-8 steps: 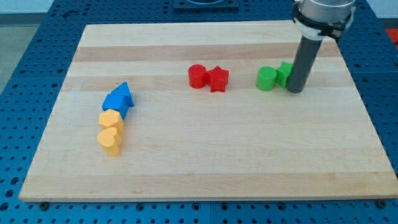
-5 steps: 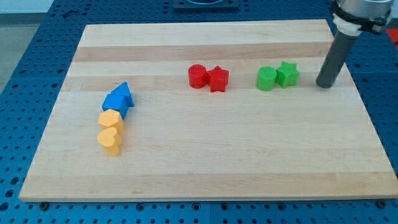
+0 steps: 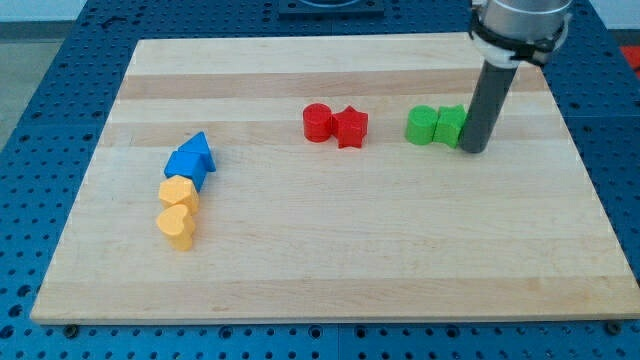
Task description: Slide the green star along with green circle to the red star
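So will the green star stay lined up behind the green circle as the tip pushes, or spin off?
My tip sits against the green star on the view's right, and the star touches the green circle. The star's points probably let it pivot. The round circle may slip sideways. Both look rigid and squat, so tipping seems unlikely.

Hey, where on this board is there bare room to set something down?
The widest bare stretch runs along the view's bottom, below the red star and green circle. It is crowded around the green star, where my tip stands, and around the blue-and-yellow cluster.
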Controlling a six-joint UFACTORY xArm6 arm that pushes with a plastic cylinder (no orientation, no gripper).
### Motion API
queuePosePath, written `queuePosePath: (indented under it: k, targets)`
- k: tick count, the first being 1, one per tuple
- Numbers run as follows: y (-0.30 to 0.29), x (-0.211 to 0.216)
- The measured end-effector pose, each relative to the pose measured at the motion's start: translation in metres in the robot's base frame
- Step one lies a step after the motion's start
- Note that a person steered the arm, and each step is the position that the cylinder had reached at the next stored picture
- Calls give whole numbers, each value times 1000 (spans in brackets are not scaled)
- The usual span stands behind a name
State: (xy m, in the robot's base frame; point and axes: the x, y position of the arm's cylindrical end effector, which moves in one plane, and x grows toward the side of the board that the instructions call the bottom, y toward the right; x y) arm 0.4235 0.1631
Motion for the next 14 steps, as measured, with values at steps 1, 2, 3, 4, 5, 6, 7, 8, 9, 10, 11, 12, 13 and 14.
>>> queuePosePath:
  k: [1,2,3,4,5,6,7,8,9,10,11,12,13,14]
  targets:
    - [-13,15]
    - [-20,23]
    - [31,12]
    - [42,-5]
    - [33,-9]
    - [-8,-13]
    - [-25,-12]
    - [-27,-12]
    - [23,-13]
    - [42,-22]
    - [30,-47]
    - [15,-48]
    - [0,-41]
    - [-8,-34]
